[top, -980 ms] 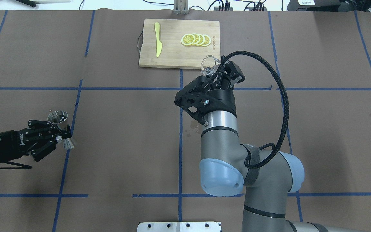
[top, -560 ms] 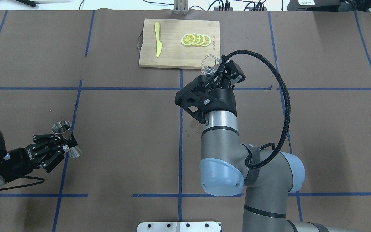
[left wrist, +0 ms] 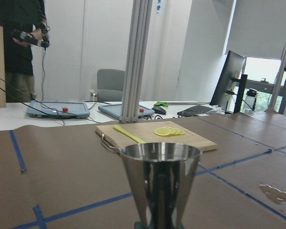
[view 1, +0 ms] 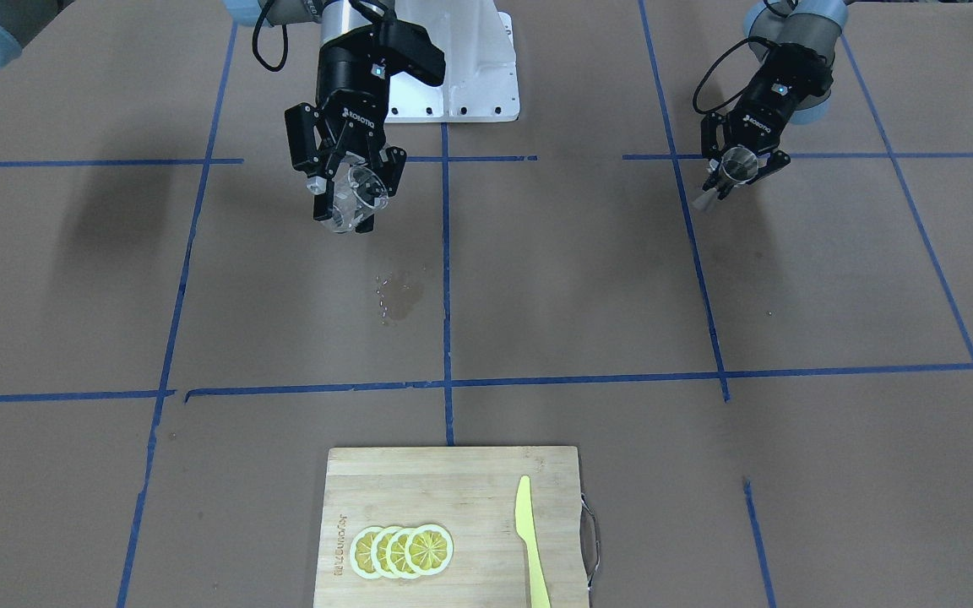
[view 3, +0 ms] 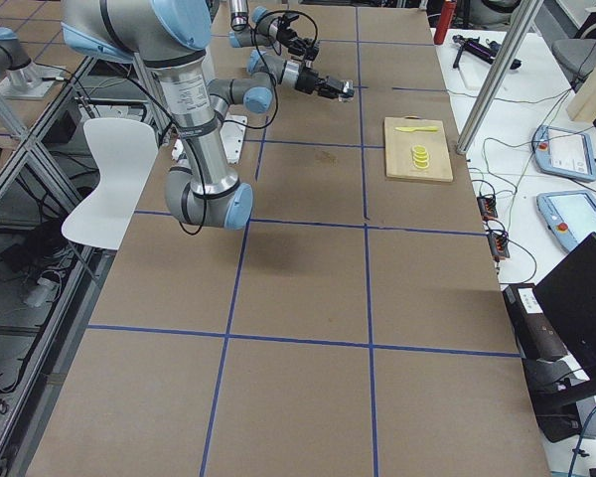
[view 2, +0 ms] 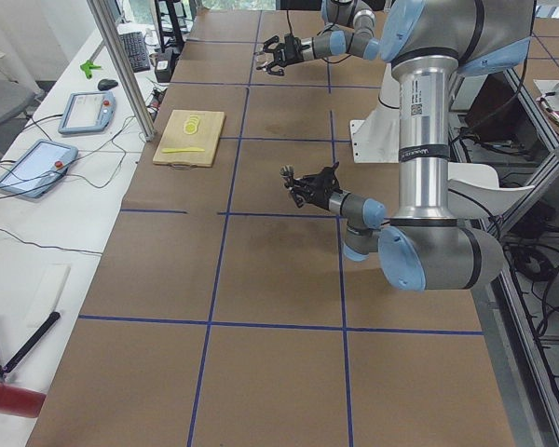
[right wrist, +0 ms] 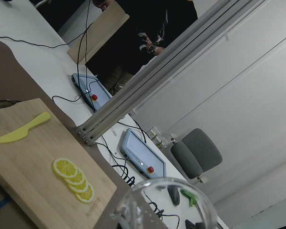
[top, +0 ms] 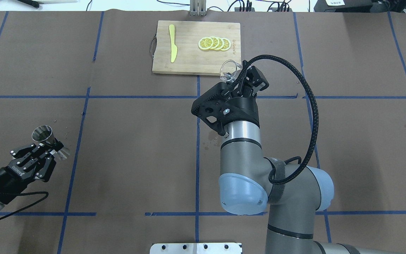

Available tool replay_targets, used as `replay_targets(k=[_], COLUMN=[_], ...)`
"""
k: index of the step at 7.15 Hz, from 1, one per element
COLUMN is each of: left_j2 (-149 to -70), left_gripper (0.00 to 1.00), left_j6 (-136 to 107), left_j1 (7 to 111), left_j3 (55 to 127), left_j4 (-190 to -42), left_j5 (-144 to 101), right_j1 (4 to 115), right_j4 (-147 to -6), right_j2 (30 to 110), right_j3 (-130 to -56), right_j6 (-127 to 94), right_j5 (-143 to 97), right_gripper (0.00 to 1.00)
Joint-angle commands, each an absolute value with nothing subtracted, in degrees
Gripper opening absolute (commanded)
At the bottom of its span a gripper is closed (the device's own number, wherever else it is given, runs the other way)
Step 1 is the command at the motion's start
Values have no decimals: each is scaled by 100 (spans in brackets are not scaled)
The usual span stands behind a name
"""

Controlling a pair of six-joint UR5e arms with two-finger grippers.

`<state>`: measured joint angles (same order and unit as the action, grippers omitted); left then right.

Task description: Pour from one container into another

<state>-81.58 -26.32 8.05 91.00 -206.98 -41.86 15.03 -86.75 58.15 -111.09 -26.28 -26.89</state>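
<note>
Jigger point(top: 43, 134) of polished steel, a double cone, was gripped at its narrow waist by the left end effector point(top: 49, 151), whose fingers were clenched on it from both sides. It was held over the robot's left side of the worktop point(top: 136, 148), close to a blue tape line and well apart from everything else. In the left wrist view it stood upright with its open mouth point(left wrist: 160, 151) uppermost; whether it held any liquid could not be told.

The right end effector point(top: 246, 79) was clamped on a small clear glass point(top: 229, 68), grasping its lower part. The glass was tilted, its mouth turned away from the robot toward the far side of the worktop, and in the front-facing view its round rim point(view 1: 361, 187) faced the camera. It hung in the air above the brown paper, on the robot's side of a small wet patch point(view 1: 399, 294) beside the centre tape line. The right wrist view caught only the glass rim point(right wrist: 164, 202) at the bottom edge.

At the far edge lay a bamboo cutting board point(top: 189, 60) carrying a row of overlapping lemon slices point(top: 214, 43) and a yellow plastic knife point(top: 172, 44), the two set apart on the wood. A person stood behind the worktop in the wrist views.
</note>
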Motion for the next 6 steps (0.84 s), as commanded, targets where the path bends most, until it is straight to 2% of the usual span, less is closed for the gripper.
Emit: replay_targets(k=[1,6], left_j2=[-8121,-8112], left_gripper=[0,0], left_j6=[-2067,-1731], left_j1=[765,747], left_j3=[9070,8982], left_j4=[-20619,-20558], left_j5=[-3535,-3951], right_j1=[1503,1503], right_j4=[-8675,-8675], right_j2=[5818,5818], right_j3=[-11109,-11109], right_j6=[-2628,-2628], right_j5=[-2689,-2689], right_gripper=[0,0])
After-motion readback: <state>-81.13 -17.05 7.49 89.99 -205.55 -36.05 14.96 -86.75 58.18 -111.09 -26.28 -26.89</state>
